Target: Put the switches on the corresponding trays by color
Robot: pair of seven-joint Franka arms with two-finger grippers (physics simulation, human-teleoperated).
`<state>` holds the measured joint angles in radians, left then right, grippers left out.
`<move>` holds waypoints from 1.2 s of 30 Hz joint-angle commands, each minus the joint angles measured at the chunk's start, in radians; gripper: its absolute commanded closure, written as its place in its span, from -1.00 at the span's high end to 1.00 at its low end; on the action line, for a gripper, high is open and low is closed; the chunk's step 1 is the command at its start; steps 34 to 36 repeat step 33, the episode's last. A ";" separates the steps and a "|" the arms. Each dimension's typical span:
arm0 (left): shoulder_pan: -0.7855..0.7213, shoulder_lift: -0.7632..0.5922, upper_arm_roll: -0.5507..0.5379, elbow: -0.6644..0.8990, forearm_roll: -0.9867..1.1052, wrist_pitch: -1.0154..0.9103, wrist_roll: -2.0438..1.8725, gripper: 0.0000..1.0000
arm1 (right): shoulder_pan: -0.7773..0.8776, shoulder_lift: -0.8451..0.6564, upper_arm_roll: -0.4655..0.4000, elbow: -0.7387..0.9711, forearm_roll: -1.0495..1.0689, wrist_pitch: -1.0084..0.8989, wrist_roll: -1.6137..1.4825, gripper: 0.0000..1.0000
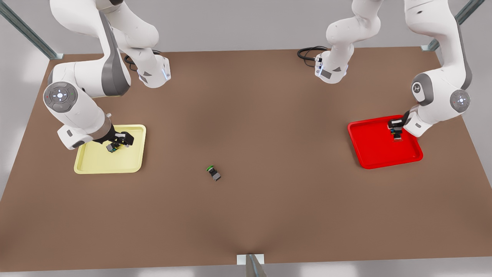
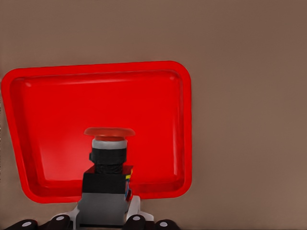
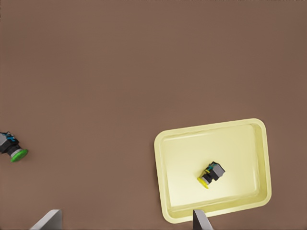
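The left gripper (image 1: 396, 134) hovers above the red tray (image 1: 371, 148), closed on the red switch (image 2: 108, 165), whose long axis runs outward from the fingers, cap away. The right gripper (image 1: 117, 141) hangs spread open over the yellow tray (image 3: 182, 158), with the yellow switch (image 3: 212, 173) lying sideways below, off to one side. The green switch (image 1: 213, 172) lies on the table (image 1: 246, 215), nearer the right gripper.

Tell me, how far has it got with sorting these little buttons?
Done: the yellow switch lies in the yellow tray, with the right gripper open above it. In hand: the left gripper holds the red switch over the red tray, not yet released. The green switch lies on the table, with no green tray in sight.
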<state>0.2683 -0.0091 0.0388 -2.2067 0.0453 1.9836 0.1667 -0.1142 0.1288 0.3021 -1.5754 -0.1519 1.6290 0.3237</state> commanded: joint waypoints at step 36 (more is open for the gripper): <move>-0.304 0.000 0.000 0.624 -0.013 -0.601 -0.180 1.00 | -0.001 0.000 0.014 0.000 0.000 0.000 0.000 1.00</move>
